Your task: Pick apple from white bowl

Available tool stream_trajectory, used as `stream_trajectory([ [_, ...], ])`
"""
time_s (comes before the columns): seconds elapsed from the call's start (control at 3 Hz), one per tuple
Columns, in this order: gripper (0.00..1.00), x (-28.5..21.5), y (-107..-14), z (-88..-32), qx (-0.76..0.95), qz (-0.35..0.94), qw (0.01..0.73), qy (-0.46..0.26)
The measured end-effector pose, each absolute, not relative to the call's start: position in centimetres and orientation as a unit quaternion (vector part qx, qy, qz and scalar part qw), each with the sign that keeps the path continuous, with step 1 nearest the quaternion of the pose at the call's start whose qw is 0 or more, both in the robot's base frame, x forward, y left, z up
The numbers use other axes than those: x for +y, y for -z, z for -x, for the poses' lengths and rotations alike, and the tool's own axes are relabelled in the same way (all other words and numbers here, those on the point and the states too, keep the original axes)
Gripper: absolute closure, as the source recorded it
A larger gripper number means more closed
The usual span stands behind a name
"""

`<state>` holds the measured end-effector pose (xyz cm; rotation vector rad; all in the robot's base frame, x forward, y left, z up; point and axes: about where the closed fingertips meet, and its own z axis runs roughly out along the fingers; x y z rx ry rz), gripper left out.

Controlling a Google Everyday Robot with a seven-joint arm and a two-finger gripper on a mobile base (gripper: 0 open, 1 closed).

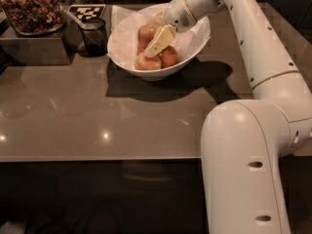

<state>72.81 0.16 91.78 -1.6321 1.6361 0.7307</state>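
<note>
Camera view: my white gripper (157, 42) reaches into the large glossy white bowl (163, 73), where the round red-orange apple (145, 33) lies just left of it above two other apples (169, 56); whether the gripper is open or closed, I cannot tell.

I read this as an office break area or snack kitchen, set up for robot trials. My gripper (158, 40) hangs inside a white bowl (163, 72) of apples (169, 56) on a long, glossy grey-brown counter (97, 116) that mirrors small ceiling lights. Just left of the jaws stands a dark glass cup (95, 33). Farther left of them, a clear container of nuts or dried snacks (31, 9) sits on a metal box (34, 50). Behind the cup lies a black-and-white checkered marker tag (87, 11), the sort used for camera tracking.
</note>
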Motion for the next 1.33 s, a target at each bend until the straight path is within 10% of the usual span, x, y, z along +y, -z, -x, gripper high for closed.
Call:
stream_trajectory([
  [1.33,1.0,3.3,-96.6,-73.0,0.556,0.632,0.441,-0.311],
])
